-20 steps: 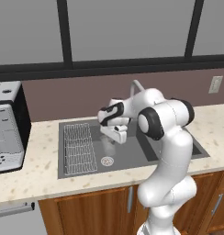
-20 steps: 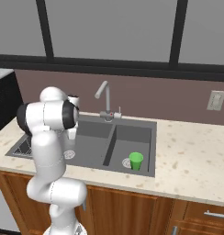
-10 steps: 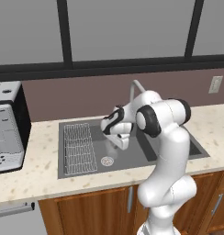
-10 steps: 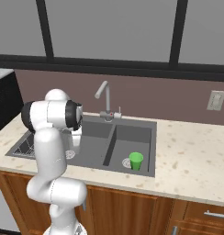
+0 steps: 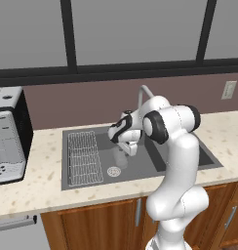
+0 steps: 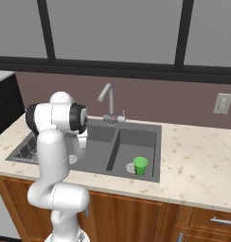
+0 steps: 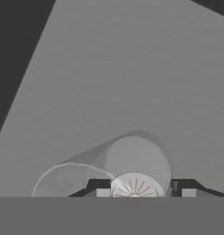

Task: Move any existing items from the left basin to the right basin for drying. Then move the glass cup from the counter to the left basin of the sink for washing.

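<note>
Seen in the hand view: pincer [image 7: 142, 192] at bottom centre, its two dark tips apart on either side of the glass cup [image 7: 118, 167], pinching it; through the clear glass, a round metal drain [image 7: 134, 186] visible between the tips, with the dark grey floor of the left basin [image 7: 132, 69] beyond.

In the left base view: pincer [image 5: 123, 149] at frame centre, pointing down over the left basin [image 5: 135, 161], glass cup [image 5: 120, 157] faint and see-through just under it, above the basin floor; whether touching the floor, impossible to tell. Drain [image 5: 113, 171] just below and left of the cup, wire grid rack [image 5: 84, 158] further left. Counter [image 5: 33, 188] across the lower left, a coffee machine [image 5: 6, 136] at the left edge. Tap [image 5: 142, 93] behind the arm, right basin [image 5: 201, 156] partly hidden at the right.

In the right base view: green cup [image 6: 140, 166] upright in the right basin [image 6: 141, 146], lower centre, beside its drain. Sink [image 6: 96, 137] in mid-frame, tap [image 6: 108, 101] behind it, a wall outlet [image 6: 223, 103] at the right.
</note>
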Controlling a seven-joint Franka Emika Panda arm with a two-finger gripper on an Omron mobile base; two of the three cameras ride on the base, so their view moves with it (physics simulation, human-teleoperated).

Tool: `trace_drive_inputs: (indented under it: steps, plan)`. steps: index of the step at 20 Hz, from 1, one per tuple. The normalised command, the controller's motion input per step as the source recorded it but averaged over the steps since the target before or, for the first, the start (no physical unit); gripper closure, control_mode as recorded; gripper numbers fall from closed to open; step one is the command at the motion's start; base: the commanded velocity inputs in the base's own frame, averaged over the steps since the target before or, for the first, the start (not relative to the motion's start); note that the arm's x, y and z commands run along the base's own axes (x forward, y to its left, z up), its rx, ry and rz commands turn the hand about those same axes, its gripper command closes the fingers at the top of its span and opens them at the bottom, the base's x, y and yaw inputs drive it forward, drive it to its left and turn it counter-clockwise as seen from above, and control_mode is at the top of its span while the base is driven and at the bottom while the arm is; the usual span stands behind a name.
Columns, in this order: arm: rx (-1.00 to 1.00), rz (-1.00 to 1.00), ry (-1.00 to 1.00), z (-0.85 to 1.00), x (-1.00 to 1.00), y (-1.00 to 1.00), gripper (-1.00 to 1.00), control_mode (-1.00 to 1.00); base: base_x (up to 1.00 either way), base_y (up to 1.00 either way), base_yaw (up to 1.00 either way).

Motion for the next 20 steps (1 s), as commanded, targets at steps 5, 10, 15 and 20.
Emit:
trace_drive_inputs:
  steps: [5, 10, 15, 20]
  plan:
    - [0.0, -0.02, -0.07, -0.38, 0.15, -0.14, 1.0, -1.0, 0.0, 0.0, 0.0]
    - [0.0, -0.01, -0.09, -0.31, -0.01, -0.2, 1.0, -1.0, 0.0, 0.0, 0.0]
    - [0.0, 0.0, -0.15, -0.21, -0.17, -0.17, -1.0, -1.0, 0.0, 0.0, 0.0]
    - [0.0, -0.01, -0.18, 0.0, -0.08, -0.17, -1.0, -1.0, 0.0, 0.0, 0.0]
